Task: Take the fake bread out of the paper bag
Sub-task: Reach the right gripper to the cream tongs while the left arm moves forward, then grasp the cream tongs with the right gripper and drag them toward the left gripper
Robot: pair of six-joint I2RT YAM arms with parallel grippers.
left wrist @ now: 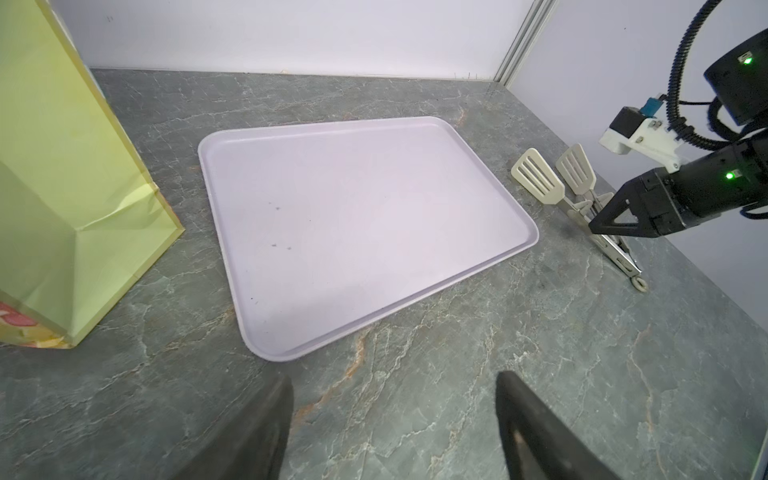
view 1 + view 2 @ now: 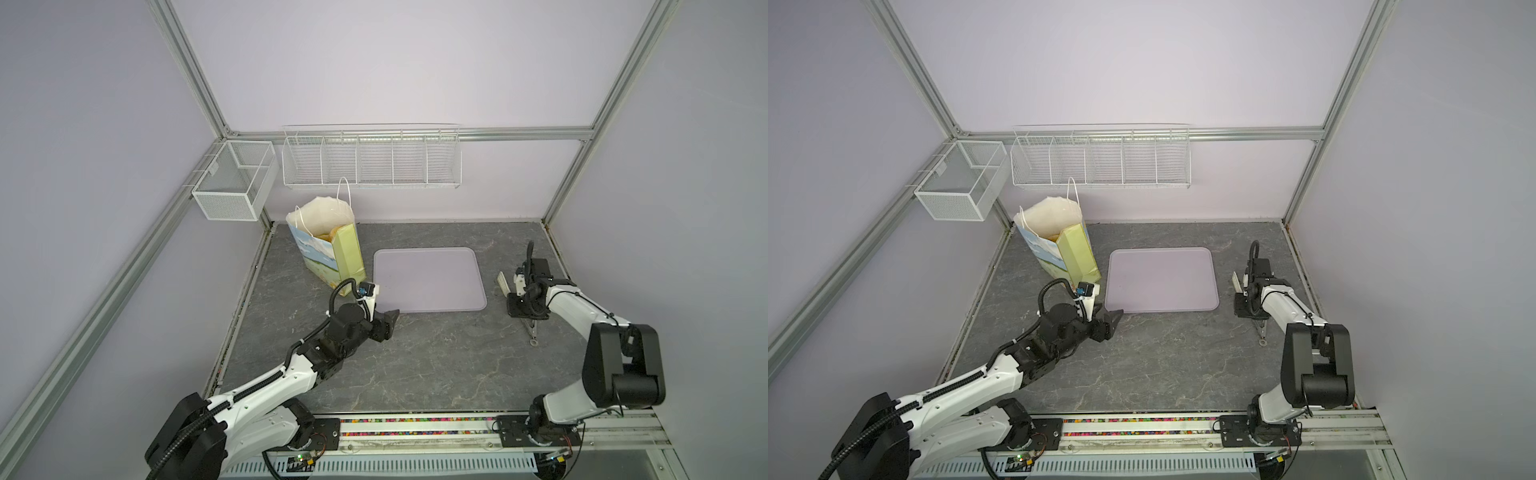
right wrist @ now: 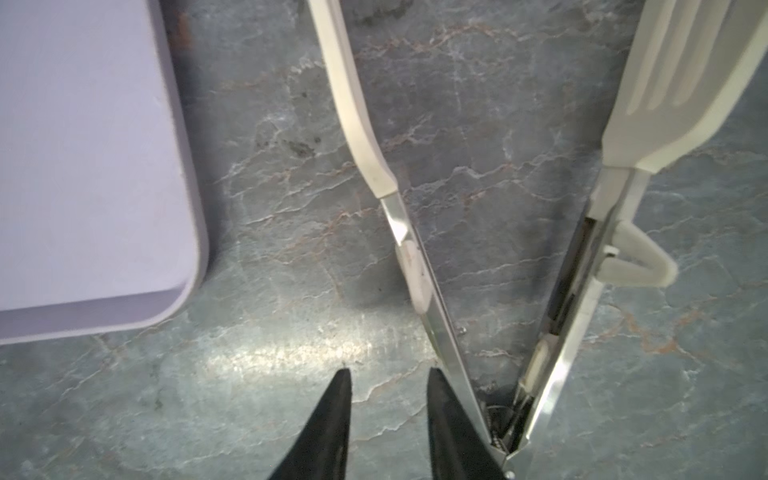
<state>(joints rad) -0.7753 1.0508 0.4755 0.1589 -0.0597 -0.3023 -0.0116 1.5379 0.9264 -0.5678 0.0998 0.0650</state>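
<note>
The paper bag (image 2: 328, 253) (image 2: 1065, 249) stands upright at the back left of the table, mouth open, and its pale green side (image 1: 70, 199) fills one edge of the left wrist view. A bit of orange-yellow fake bread (image 2: 325, 237) (image 2: 1053, 237) shows just inside the rim; the rest is hidden. My left gripper (image 2: 392, 316) (image 2: 1115, 316) (image 1: 395, 399) hangs open and empty over bare table, near the tray's front left corner. My right gripper (image 2: 515, 309) (image 2: 1241, 309) (image 3: 388, 374) is low at the right. Its fingers stand a narrow gap apart with only table between them.
A lilac tray (image 2: 428, 278) (image 2: 1160, 278) (image 1: 357, 224) (image 3: 83, 166) lies in the middle with nothing on it. Cream-tipped metal tongs (image 2: 503, 283) (image 2: 1237, 283) (image 1: 540, 178) (image 3: 415, 266) lie spread beside the right gripper. A wire rack (image 2: 372, 160) and a mesh basket (image 2: 232, 183) hang on the walls.
</note>
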